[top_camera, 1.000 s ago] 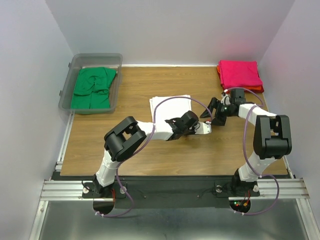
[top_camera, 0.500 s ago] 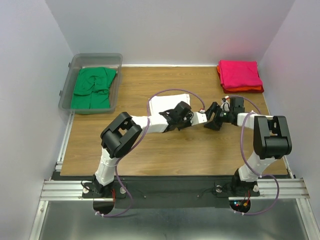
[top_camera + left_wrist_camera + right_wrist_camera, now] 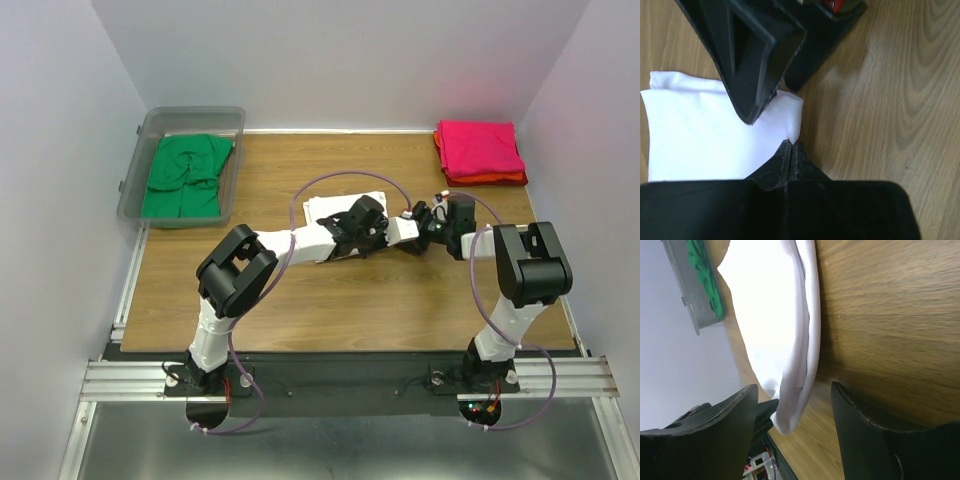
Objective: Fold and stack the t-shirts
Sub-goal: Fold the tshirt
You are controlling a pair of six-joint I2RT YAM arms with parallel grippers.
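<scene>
At the white t-shirt's (image 3: pixel 325 206) right edge: left gripper (image 3: pixel 790 150) had just snapped shut, apparently pinching the corner. Right gripper (image 3: pixel 792 390), narrowing but not yet closed, straddled the fold. A two-handed lift seemed likely next.

Tees: 4 total, i.e. 1 white tee (image 3: pixel 330 207) at centre, 1 green tee (image 3: pixel 185 175) at 10 o'clock, 1 magenta tee (image 3: pixel 480 148) on 1 red-orange tee (image 3: pixel 497 180) at 2 o'clock. Also 1 clear bin (image 3: pixel 195 117), 1 desk (image 3: pixel 300 300). Robot hands: 2, i.e. left hand (image 3: pixel 790 146) & right hand (image 3: pixel 790 388).

Spread jaws flank the folded white t-shirt (image 3: pixel 767 315) on wood.
</scene>
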